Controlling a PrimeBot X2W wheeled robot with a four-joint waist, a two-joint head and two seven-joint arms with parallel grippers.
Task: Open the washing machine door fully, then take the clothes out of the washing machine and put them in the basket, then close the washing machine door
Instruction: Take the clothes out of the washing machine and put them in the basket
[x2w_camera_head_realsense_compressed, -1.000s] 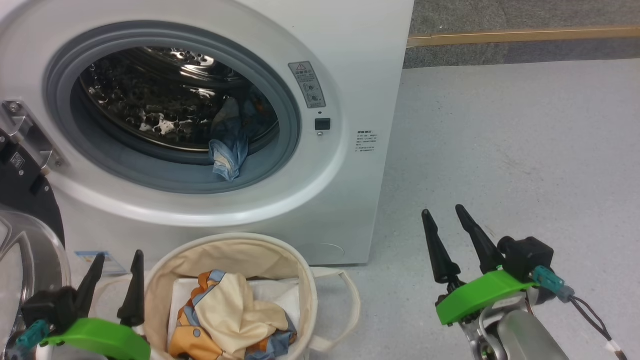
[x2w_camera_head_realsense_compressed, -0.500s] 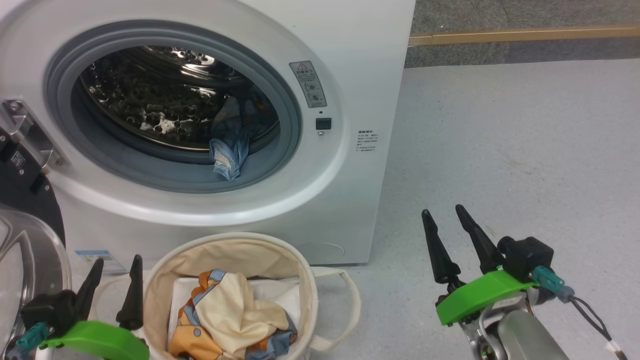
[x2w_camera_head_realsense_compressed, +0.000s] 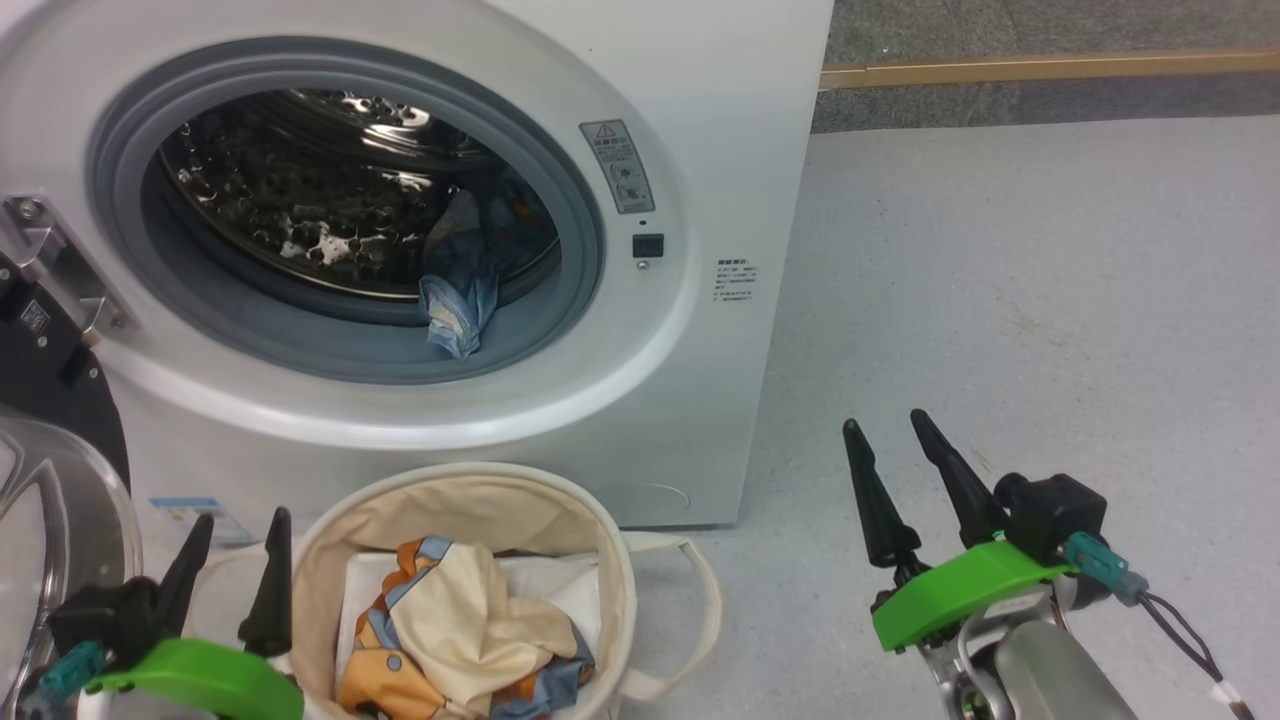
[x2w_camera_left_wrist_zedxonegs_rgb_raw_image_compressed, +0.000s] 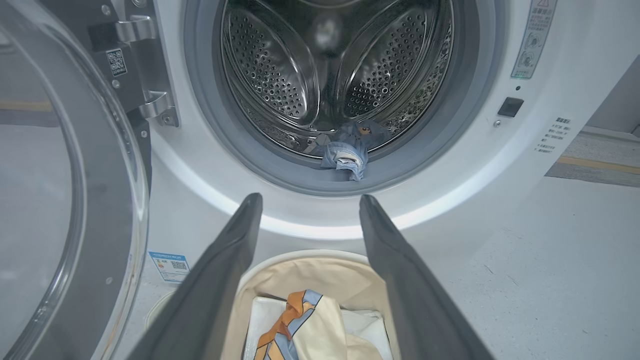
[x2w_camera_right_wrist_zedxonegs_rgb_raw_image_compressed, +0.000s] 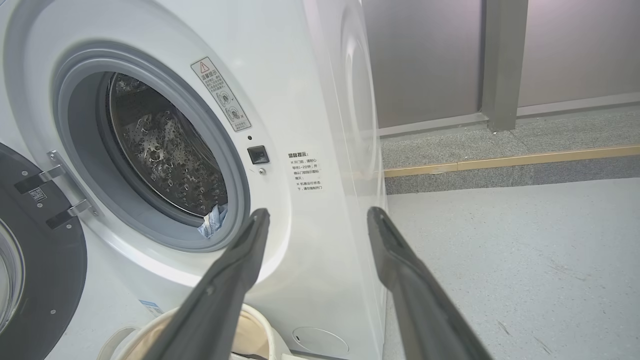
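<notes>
- My left end effector (x2w_camera_head_realsense_compressed: 242, 517), right end effector (x2w_camera_head_realsense_compressed: 884, 421): both wide, empty.
- Crumpled blue garment (x2w_camera_head_realsense_compressed: 458, 310) drapes the grey rubber ring (x2w_camera_head_realsense_compressed: 330, 352); I'd pinch its hanging fold.

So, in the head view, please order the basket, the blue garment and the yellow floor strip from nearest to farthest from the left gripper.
1. Basket, just right of the left gripper.
2. Blue garment, ahead, at the mouth of the drum.
3. Yellow floor strip, far right, at the back.
</notes>
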